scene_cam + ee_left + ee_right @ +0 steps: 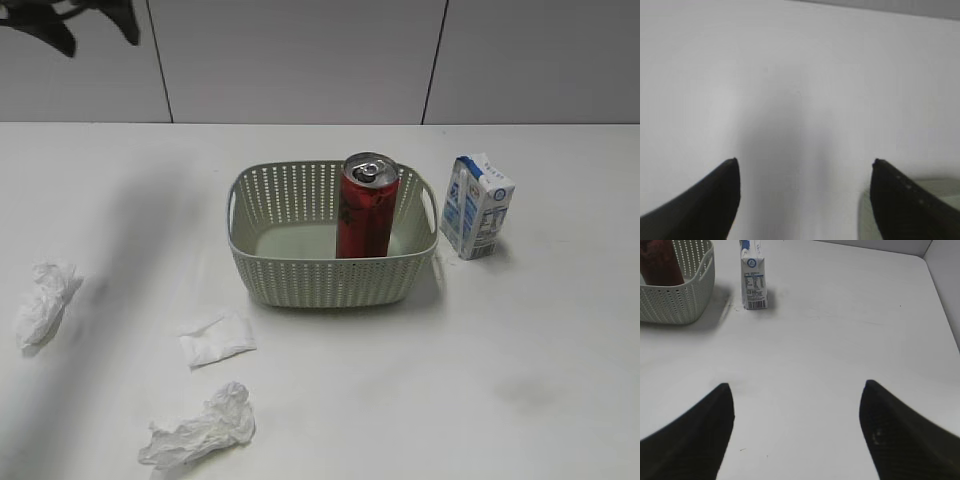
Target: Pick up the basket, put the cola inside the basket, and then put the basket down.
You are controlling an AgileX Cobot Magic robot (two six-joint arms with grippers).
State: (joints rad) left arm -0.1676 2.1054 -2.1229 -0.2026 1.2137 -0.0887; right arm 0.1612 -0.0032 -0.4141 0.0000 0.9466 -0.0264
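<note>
The pale sage-green basket stands on the white table at the middle. The red cola can stands upright inside it, at its right half. In the right wrist view the basket is at the top left with the can inside. My left gripper is open and empty over bare table, with a blurred bit of the basket at its lower right. In the exterior view its dark shape is high at the top left. My right gripper is open and empty, well away from the basket.
A white-and-blue small carton stands right of the basket; it also shows in the right wrist view. Crumpled white tissues lie at the left, front left and front. A wall runs behind the table.
</note>
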